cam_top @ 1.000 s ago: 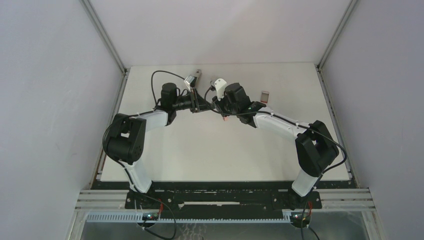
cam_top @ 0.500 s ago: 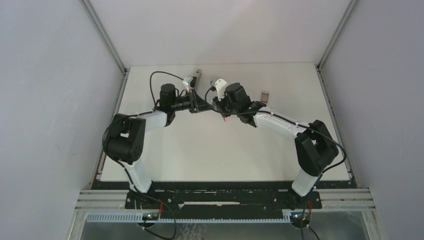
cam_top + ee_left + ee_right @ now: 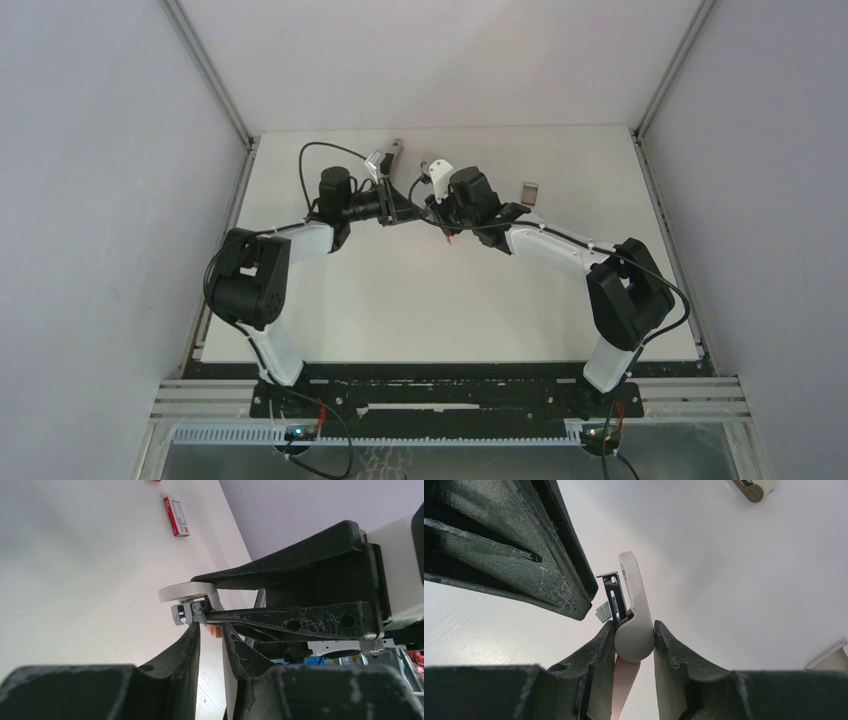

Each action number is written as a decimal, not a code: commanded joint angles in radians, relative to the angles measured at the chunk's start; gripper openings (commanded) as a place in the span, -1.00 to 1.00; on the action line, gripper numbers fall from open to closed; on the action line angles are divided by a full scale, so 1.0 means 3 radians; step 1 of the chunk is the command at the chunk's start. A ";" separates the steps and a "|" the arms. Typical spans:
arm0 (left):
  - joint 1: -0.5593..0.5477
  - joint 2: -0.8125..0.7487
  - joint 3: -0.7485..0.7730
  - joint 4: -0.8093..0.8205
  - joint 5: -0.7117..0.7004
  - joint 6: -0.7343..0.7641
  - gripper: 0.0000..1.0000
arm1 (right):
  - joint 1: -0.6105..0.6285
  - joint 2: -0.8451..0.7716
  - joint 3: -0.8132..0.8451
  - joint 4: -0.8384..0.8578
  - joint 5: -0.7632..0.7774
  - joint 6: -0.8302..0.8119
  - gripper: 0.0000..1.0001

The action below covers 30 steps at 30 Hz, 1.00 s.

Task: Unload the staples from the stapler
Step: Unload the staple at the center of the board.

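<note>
Grey-and-pink stapler (image 3: 631, 595) is pinched in the right claw (image 3: 634, 630); left claw (image 3: 210, 630), nearly closed, meets it, hold unclear. Both arms stretch inward near the far edge of the bench (image 3: 400, 300).

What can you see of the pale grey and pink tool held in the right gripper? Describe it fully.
The tool has a smooth, rounded pale grey handle that looks like plastic, a pink part behind it and a slotted metal tip. The right gripper's fingers clamp its wide end from both sides, over the white table. Its tip reaches right up to the left gripper's fingers; whether they touch cannot be told.
</note>
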 commanded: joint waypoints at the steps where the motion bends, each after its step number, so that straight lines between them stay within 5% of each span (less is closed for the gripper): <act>1: 0.0005 -0.0198 -0.0052 0.0085 0.0048 -0.0035 -0.48 | 0.0006 -0.0023 0.0091 0.0110 0.0019 0.0068 -0.67; 30: -0.0097 -0.0074 -0.0025 -0.0057 0.0017 0.0092 -0.49 | 0.0043 -0.0062 0.0091 0.0124 0.0003 0.0085 -0.67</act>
